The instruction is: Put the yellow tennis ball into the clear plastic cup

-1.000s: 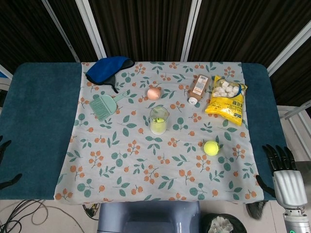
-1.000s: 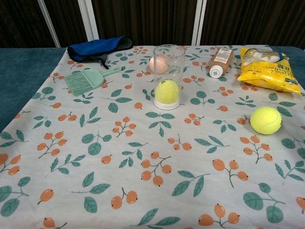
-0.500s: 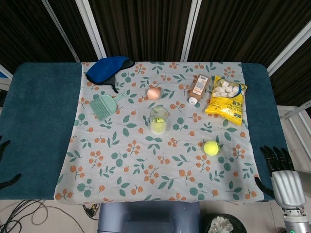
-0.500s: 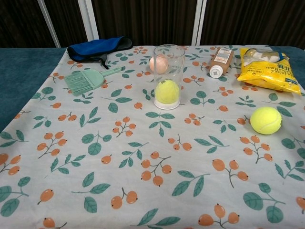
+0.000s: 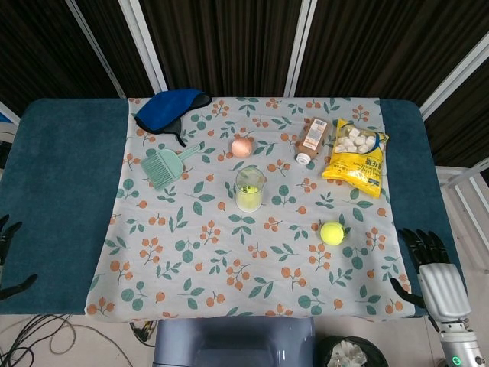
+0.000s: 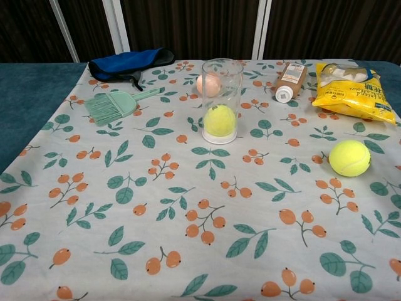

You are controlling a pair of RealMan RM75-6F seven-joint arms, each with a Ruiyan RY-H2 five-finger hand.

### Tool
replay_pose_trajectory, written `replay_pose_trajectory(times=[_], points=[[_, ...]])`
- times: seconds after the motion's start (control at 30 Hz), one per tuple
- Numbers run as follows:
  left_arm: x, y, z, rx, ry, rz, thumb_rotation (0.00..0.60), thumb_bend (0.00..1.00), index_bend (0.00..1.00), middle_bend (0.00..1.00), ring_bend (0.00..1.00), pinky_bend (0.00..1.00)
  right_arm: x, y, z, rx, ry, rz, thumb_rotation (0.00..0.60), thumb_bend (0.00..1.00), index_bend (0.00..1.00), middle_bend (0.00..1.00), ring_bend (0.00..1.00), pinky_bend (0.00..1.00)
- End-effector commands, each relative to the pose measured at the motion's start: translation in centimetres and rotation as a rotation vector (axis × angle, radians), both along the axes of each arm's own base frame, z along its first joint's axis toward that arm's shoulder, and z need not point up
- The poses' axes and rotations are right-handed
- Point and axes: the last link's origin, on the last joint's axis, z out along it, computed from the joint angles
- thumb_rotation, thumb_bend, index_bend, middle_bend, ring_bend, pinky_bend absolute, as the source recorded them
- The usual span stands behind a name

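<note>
Evidently one yellow tennis ball (image 6: 219,120) already sat at the bottom of the clear plastic cup (image 6: 222,100), which stood upright near the middle of the counter (image 5: 69,199); a second yellow ball (image 6: 349,157) lay loose on the floral cloth (image 6: 188,207), well apart from the cup toward the robot's right and nearer the front edge.

Right hand (image 5: 428,264) hung off the counter's front right corner, fingers spread, holding nothing; left hand (image 5: 9,256) showed only as dark fingertips at the far left edge of the head view, apart from every object, and I could not tell its state.

Step judged: either the placement is finished, or the loose ball is next; if the latter, the right hand is the closer one, and it would need to reach in over the cloth and close around the ball.

Behind the cup: a peach-coloured egg-like object (image 6: 207,84); green brush (image 6: 113,105); blue eye mask (image 6: 128,64); brown bottle (image 6: 291,80); yellow snack bag (image 6: 352,89).
</note>
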Motion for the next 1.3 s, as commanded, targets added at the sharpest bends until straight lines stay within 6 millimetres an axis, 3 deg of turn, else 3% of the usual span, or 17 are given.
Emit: replay_pose_trajectory(times=[0.03, 0.3, 0.6, 1.1, 1.3], points=[[0.0, 0.0, -0.1, -0.001, 0.003, 0.000, 0.600, 0.00, 0.12, 0.00, 0.00, 0.05, 0.8, -3.0, -0.3, 0.071, 0.005, -0.004, 0.600, 0.34, 0.06, 0.11, 0.05, 0.00], [-0.3, 0.3, -0.2, 0.002, 0.010, 0.021, 0.600, 0.00, 0.12, 0.00, 0.00, 0.05, 2.8, -8.2, -2.2, 0.250, 0.033, -0.029, 0.600, 0.34, 0.05, 0.10, 0.04, 0.00], [-0.3, 0.3, 0.0, 0.007, 0.007, 0.025, 0.600, 0.00, 0.12, 0.00, 0.00, 0.05, 3.8, -11.6, -5.9, 0.368, 0.054, -0.074, 0.600, 0.34, 0.05, 0.10, 0.04, 0.00], [-0.6, 0.4, 0.2, 0.013, 0.004, 0.037, 0.600, 0.00, 0.12, 0.00, 0.00, 0.05, 3.0, -13.4, -10.3, 0.420, 0.085, -0.140, 0.600, 0.34, 0.05, 0.10, 0.04, 0.00], [-0.6, 0.4, 0.3, 0.011, 0.004, 0.042, 0.600, 0.00, 0.12, 0.00, 0.00, 0.05, 3.1, -13.9, -11.4, 0.403, 0.078, -0.128, 0.600, 0.34, 0.15, 0.13, 0.15, 0.00]])
